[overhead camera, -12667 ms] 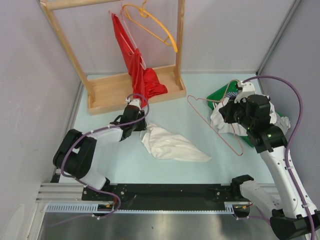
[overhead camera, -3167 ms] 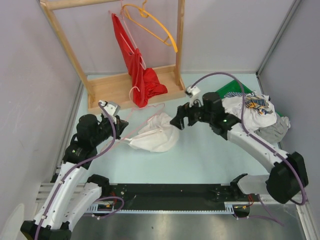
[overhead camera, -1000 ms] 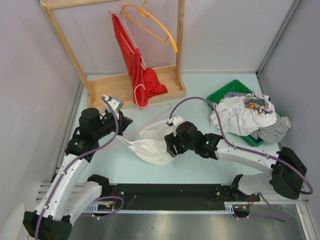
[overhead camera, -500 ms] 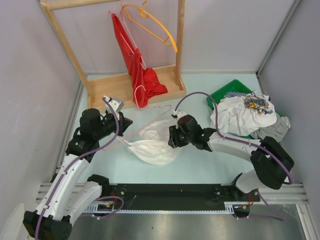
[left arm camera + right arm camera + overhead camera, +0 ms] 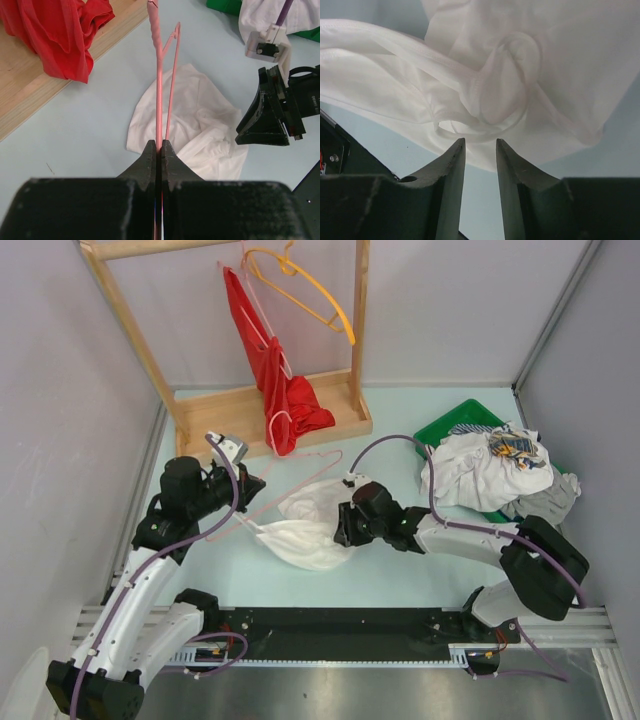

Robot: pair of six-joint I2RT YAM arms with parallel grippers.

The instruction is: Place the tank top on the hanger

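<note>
While the left tool (image 5: 157, 146) clamps the hanger (image 5: 159, 85), the right tool (image 5: 476, 142), slightly parted and empty, sits just beside the tank top (image 5: 530, 75).

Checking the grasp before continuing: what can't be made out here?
- Left wrist: the hanger runs off the top edge; its near end hides behind the left gripper's shut jaws.
- Right wrist: the tank top overflows the frame; which loop is a strap is unclear.
- Top external: the right gripper covers the tank top's edge.
</note>
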